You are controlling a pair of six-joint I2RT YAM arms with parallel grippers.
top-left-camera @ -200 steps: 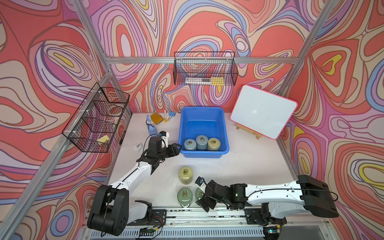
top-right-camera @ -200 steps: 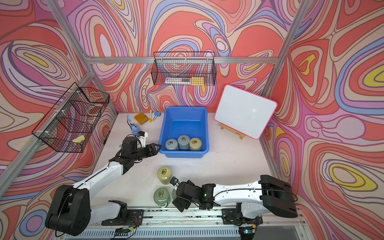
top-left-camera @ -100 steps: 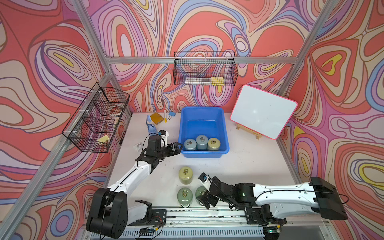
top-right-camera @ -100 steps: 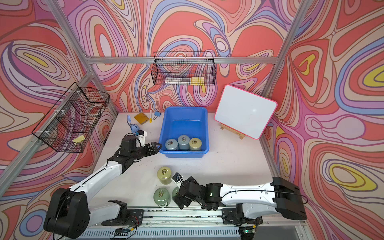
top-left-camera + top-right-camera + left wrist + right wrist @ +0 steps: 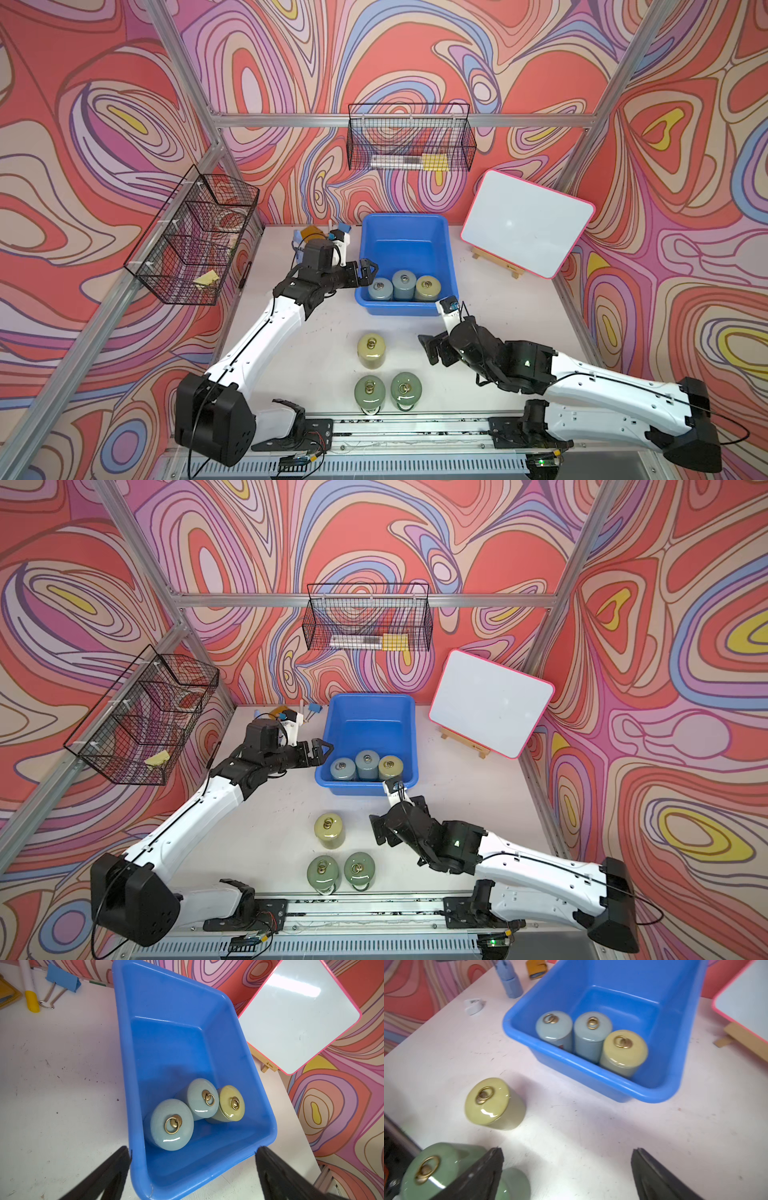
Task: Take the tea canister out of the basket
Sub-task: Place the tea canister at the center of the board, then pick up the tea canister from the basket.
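The blue basket (image 5: 403, 216) (image 5: 372, 696) stands at the back middle of the table. Along its near wall stand two grey-blue tea canisters (image 5: 380, 289) (image 5: 404, 282) and a yellow-green one (image 5: 428, 286). My left gripper (image 5: 368, 272) (image 5: 192, 1153) is open and empty, its fingers straddling the basket's near left corner (image 5: 145, 1178). On the table in front stand a yellow-green canister (image 5: 371, 349) (image 5: 488, 1101) and two green ones (image 5: 369, 390) (image 5: 406, 390). My right gripper (image 5: 432, 351) (image 5: 566, 1159) hangs open and empty over bare table, right of those three.
A pink-framed whiteboard (image 5: 525, 224) leans on an easel at the back right. Black wire baskets hang on the back wall (image 5: 409, 137) and the left wall (image 5: 195, 237). A binder clip (image 5: 62, 978), a marker (image 5: 31, 991) and a blue bottle (image 5: 509, 980) lie left of the basket.
My left gripper has opened wide beside the basket's corner. My right gripper has drawn back from the green canister at the front, up and toward the basket, staying open.
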